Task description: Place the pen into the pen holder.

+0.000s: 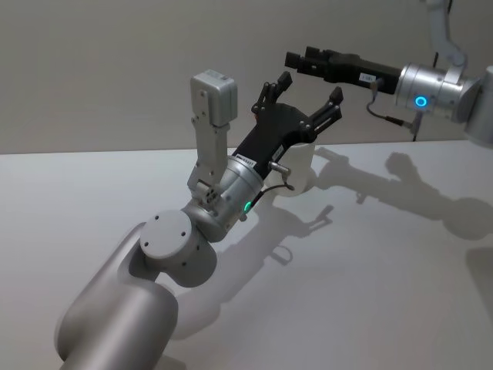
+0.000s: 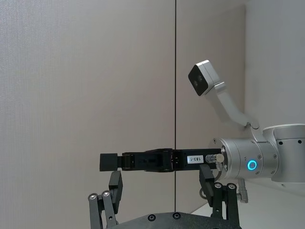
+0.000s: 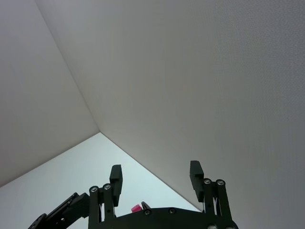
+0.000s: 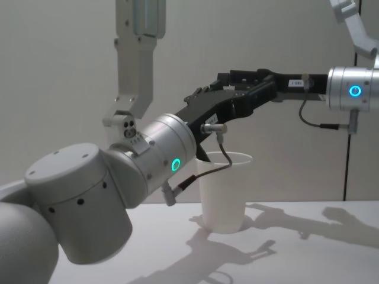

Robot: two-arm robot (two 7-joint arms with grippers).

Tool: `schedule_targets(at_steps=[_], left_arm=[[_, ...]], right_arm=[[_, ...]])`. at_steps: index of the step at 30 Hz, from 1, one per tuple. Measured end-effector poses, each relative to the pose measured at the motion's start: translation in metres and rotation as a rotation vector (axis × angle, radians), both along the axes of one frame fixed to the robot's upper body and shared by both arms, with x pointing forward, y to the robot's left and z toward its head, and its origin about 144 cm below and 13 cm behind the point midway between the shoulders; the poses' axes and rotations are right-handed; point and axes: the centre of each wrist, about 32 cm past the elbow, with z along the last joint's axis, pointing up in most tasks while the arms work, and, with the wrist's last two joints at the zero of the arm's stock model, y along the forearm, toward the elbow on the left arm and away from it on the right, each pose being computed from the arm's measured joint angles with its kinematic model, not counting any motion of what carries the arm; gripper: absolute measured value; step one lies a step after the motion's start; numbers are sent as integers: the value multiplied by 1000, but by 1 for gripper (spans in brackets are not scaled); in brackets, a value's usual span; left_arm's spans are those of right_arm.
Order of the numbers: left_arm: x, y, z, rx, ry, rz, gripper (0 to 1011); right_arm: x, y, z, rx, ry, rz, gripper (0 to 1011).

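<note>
A plain grey wall stands behind a white bench [image 1: 370, 293] that carries hard shadows of both arms. The pen holder [image 4: 224, 192], a white paper cup, stands upright on the bench near the wall; in the head view it sits just past centre toward 2 o'clock, mostly hidden behind the left arm, with only its side showing [image 1: 299, 171].

The left arm rises from about 7 o'clock in the head view, its thick grey links bending upward toward 1 o'clock, a green light on the wrist. Its left pincer [image 1: 308, 96] is raised above the cup, fingers spread wide apart with nothing between them; the left wrist view shows the two dark fingertips [image 2: 116, 183] well apart.

The right arm reaches in level from 2 o'clock, a blue ring lit on its wrist. The right pincer [image 1: 302, 62] points toward the left one, just above and beyond its fingertips. In the right wrist view its fingers [image 3: 116, 175] stand apart, holding nothing, and a small pink object [image 3: 137, 208] shows at the base of the pincer; what it is cannot be told.
</note>
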Motion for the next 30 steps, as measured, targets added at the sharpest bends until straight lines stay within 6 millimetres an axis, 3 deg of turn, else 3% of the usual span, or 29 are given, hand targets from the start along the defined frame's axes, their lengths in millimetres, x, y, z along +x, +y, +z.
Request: schedule_targets(at_steps=[1,6,30], left_arm=[[0,0,0,0,0,0,1001],[0,0,0,0,0,0,1001],[0,0,0,0,0,0,1001]], right_arm=[[0,0,0,0,0,0,894],[0,0,0,-1,1,0,1000],[0,1,1,-2,-2,1,1002]])
